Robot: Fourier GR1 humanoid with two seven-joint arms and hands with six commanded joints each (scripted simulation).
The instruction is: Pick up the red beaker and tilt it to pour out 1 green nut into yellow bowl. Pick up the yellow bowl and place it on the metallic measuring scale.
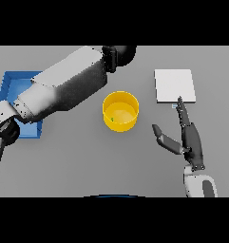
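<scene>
Bowl (120, 111) at frame centre on the table (87, 161), upright — one green nut (113, 119) inside near its left wall. Scale (175, 85) upper right. My right hand (191, 142) lower right, fingers straight and spread, fingertip at the scale's lower edge. Left hand (120, 54) at top centre — fingers' state I cannot tell. Blue tray (11, 88) upper left, partly under my left arm.

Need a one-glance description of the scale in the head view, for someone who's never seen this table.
Start at the yellow bowl in the middle of the grey table, then look towards the robot's right. The measuring scale is the flat, pale square plate there, just beyond the fingertips of the open right hand. Unlike the round bowl and the blue tray, it is whitish and rimless.
</scene>
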